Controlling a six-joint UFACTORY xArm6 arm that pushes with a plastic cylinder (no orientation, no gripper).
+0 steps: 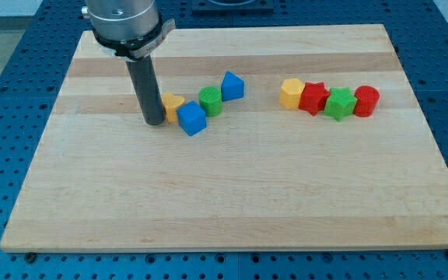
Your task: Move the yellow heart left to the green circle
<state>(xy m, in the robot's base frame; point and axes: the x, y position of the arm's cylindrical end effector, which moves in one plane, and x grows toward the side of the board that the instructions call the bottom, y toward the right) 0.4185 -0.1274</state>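
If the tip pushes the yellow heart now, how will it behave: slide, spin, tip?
Probably slides rather than tips: the yellow heart looks low and flat-based on the smooth board. It may rotate, since my tip sits at its left edge, off-centre. Likely nudges the blue cube, which seems to touch it in front; the green circle lies just beyond.

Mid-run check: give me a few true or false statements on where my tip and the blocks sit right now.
1. My tip is at the yellow heart's left side. True.
2. The green circle lies left of the yellow heart. False: it lies to the heart's right, beyond the blue cube.
3. Four blocks form a row at the view's right. True: yellow block, red star, green star, red block.
4. The blue triangular block touches the red star. False: it sits beside the green circle.
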